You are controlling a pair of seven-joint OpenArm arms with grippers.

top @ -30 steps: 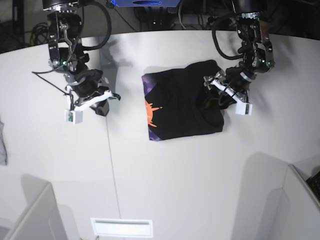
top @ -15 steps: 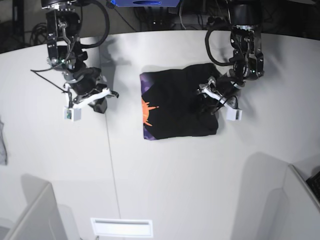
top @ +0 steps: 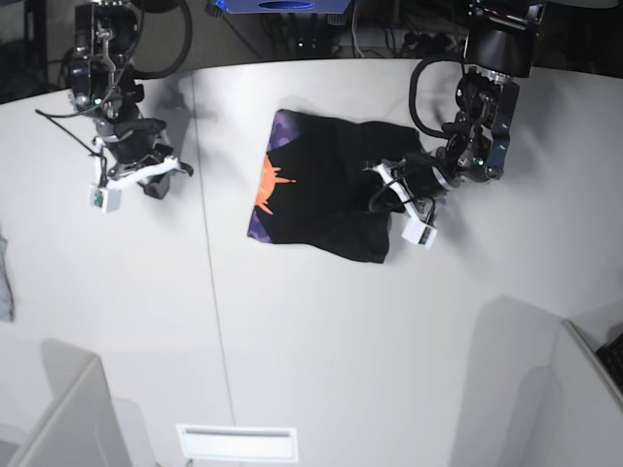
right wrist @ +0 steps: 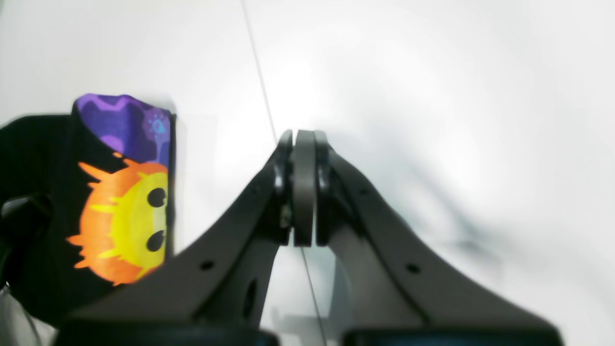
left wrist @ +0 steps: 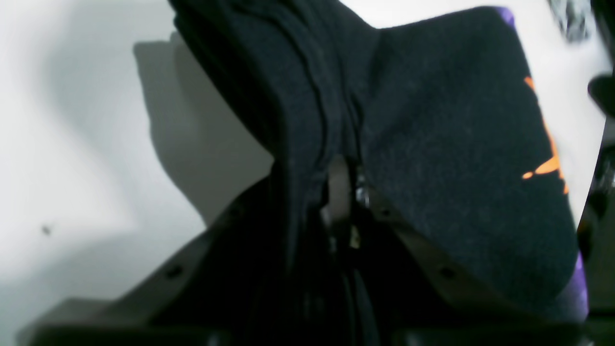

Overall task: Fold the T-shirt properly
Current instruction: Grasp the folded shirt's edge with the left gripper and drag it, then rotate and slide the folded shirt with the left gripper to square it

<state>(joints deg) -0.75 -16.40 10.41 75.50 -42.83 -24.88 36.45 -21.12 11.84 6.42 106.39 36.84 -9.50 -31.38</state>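
The black T-shirt (top: 326,195) lies folded into a rough rectangle near the middle of the white surface (top: 321,341), with its purple and orange sun print along the edge that faces the right arm. The left claw (top: 387,193) is at the opposite edge of the shirt, and the left wrist view shows its jaws pinched on a bunched fold of the black cloth (left wrist: 307,120), which rises away from the surface there. The right claw (top: 161,177) hangs well apart from the shirt, over bare surface, its jaws pressed flat together with nothing between them, as the right wrist view makes plain. In that same view the sun print (right wrist: 127,216) shows off to one side, a yellow face ringed in orange.
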